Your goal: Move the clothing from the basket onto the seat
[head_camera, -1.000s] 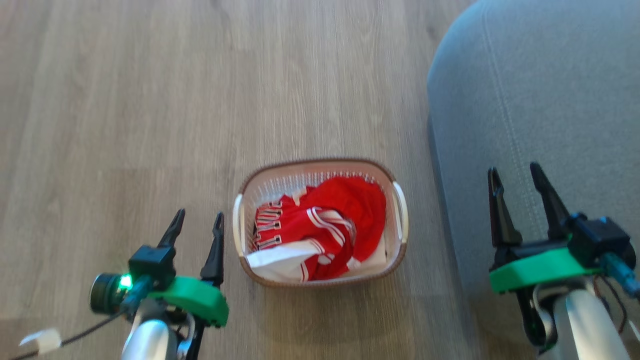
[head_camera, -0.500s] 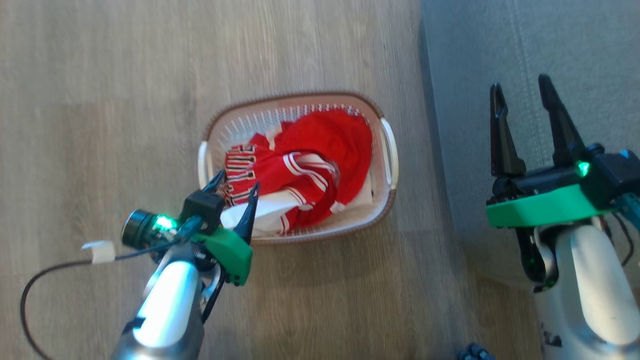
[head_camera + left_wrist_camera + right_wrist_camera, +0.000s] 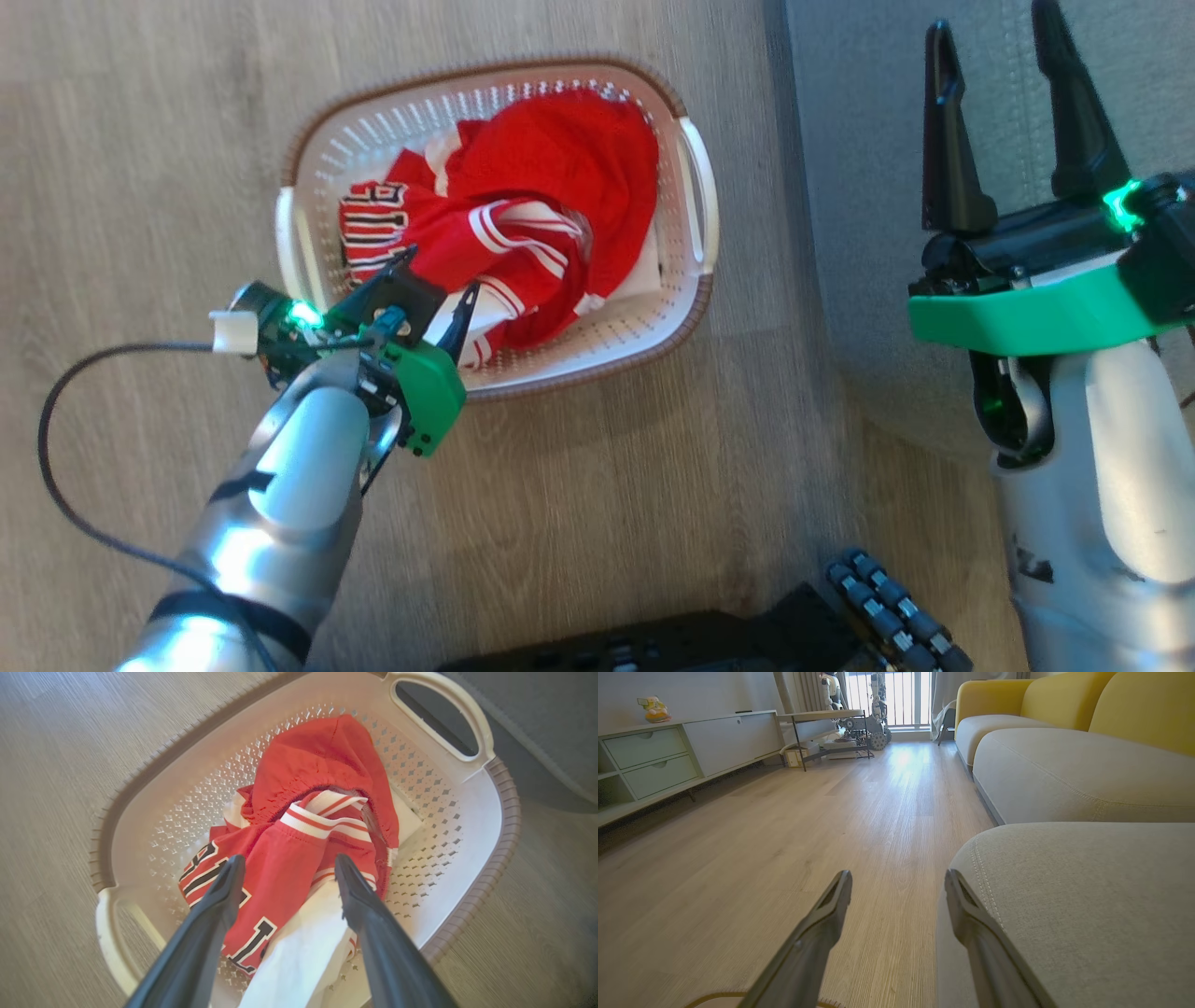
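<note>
Plainly, none of the clothing (image 3: 322, 760) has left the basket (image 3: 693, 177). A red jersey (image 3: 280, 858) with white-striped trim and black-and-white lettering lies crumpled in the middle. A plainer red garment (image 3: 560, 149) is bunched over its far side, and a white panel (image 3: 308, 952) trails toward the near rim. The basket stands on the wooden floor (image 3: 579, 504), just beside the grey seat (image 3: 859, 187), and nothing red lies on the seat.

The left claw (image 3: 288, 861) is still coming down above the basket, its two dark fingers (image 3: 205, 933) spread wide and pointing toward a ridge of the jersey near the lettering. The tips are not yet at the cloth, and nothing is pinched. The right claw (image 3: 991, 23) hovers over the seat's edge, also spread wide and empty, well apart from the basket.

The step in hand, as I judge it, is the first pick: reaching for the jersey. Next the left claw would need to sink down into the fold and press together on a good thickness of fabric. It would then have to lift high enough to clear the rim before swinging across to the seat. The two garments look tangled, so one may drag the other, and the light basket could tip or slide.
</note>
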`<state>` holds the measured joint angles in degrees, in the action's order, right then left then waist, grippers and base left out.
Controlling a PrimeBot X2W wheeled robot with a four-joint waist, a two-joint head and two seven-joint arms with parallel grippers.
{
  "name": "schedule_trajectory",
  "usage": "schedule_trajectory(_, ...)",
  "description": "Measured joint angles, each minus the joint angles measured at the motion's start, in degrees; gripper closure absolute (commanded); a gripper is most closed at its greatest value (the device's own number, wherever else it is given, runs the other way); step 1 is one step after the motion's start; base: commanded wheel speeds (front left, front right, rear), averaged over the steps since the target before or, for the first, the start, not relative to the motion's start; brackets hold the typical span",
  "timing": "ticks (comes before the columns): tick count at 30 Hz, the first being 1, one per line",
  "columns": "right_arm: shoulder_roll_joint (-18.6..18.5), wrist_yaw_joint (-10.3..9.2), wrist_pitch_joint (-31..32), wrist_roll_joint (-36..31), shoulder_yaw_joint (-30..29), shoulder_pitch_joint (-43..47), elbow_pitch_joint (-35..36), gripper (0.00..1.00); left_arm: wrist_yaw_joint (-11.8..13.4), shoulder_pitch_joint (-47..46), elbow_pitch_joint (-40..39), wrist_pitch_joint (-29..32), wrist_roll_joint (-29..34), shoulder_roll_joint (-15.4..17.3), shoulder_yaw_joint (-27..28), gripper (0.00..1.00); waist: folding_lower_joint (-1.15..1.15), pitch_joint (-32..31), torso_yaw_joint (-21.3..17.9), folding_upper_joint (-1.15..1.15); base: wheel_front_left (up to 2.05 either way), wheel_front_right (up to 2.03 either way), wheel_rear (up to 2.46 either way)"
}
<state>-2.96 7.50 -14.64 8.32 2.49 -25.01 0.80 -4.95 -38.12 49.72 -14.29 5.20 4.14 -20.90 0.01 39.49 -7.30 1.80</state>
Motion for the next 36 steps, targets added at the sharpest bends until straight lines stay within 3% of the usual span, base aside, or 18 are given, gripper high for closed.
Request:
schedule_trajectory(8,0.0,0.00,0.0,0.1,1.4,-1.0,1.7,0.00,-0.9,-6.9,8.5,0.0,1.5,-0.2,-3.7,0.00,0.00,4.5,-1.7,0.00,0.00,0.00,0.00)
schedule_trajectory(13,0.0,0.00,0.0,0.3,2.1,-1.4,2.7,0.00,1.1,-11.8,12.7,-0.2,2.5,-0.2,-5.3,0.00,0.00,5.9,-2.9,0.00,0.00,0.00,0.00)
schedule_trajectory(19,0.0,0.00,0.0,0.7,3.0,-1.6,3.1,0.00,1.1,-14.8,18.4,-0.2,3.4,-0.1,-6.9,0.00,0.00,7.3,-4.0,0.00,0.00,0.00,0.00)
schedule_trajectory(21,0.0,0.00,0.0,0.8,3.0,-1.6,3.1,0.00,1.1,-15.1,18.9,-0.2,3.4,-0.1,-7.0,0.60,-0.01,7.5,-4.1,0.00,0.00,0.00,0.00)
schedule_trajectory(22,0.0,0.00,0.0,0.8,3.0,-1.7,3.1,0.00,1.1,-15.5,19.6,-0.2,3.4,-0.2,-7.1,0.96,-0.01,7.7,-4.2,0.00,0.00,0.00,0.00)
schedule_trajectory(23,0.0,0.00,0.0,0.8,2.9,-1.7,3.1,0.00,1.1,-15.9,20.2,-0.2,3.4,-0.3,-7.2,1.00,-0.01,7.7,-4.2,0.00,0.00,0.00,0.00)
schedule_trajectory(36,0.0,0.00,0.0,0.8,1.7,-2.4,2.1,0.00,1.2,-16.9,21.8,-0.2,2.1,-1.7,-9.0,1.00,-0.01,4.9,-2.8,0.00,0.00,0.00,0.00)
